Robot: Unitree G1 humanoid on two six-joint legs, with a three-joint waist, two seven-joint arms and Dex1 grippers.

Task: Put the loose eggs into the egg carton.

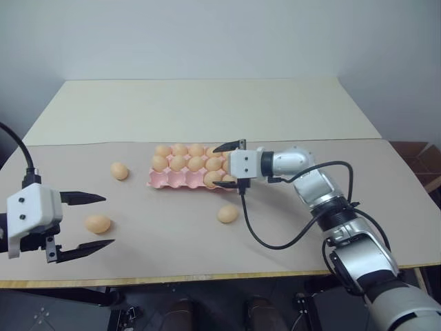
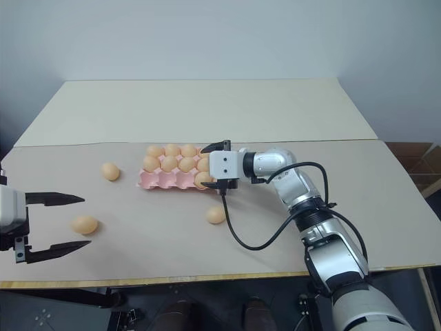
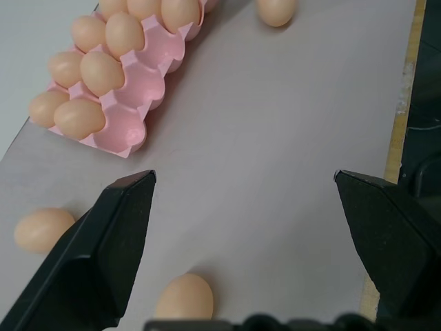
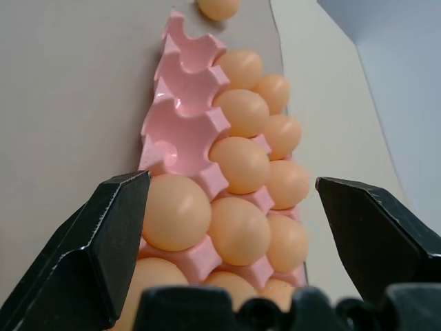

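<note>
Table (image 1: 289, 110): pale top, wide, carton near centre.

Egg carton (image 1: 169, 180): pink, lying flat at table centre. Far two rows full; near row holding eggs only toward its right end, three cups bare on the left in the right wrist view.

Right gripper (image 1: 229, 165): hanging over the carton's right end, fingers spread wide, nothing between them. Just-seated egg (image 4: 174, 211) directly ahead of the left finger (image 4: 103, 241) in the wrist view.

Left gripper (image 1: 86, 221): low at 8 o'clock of the carton, jaws apart, empty.

Loose eggs, three on the table: one (image 1: 98, 223) lying in line with the left gripper's open jaws, close ahead of them; one (image 1: 120, 170) at 9 o'clock of the carton, near it; one (image 1: 228, 213) at 5 o'clock, near the trailing black cable (image 1: 258, 238).

Risks, judged:
- Carton light and unanchored; finger catching a cup wall on withdrawal likely to drag or tip the whole tray, spilling seated eggs.
- Right fingers close over packed eggs; any dip likely to knock one out of its cup.
- Cable loop sweeping near the 5 o'clock egg; arm retreat may roll it toward the table's near edge.
- Egg at the left gripper smooth and round; off-centre closing likely to squirt it sideways.
</note>
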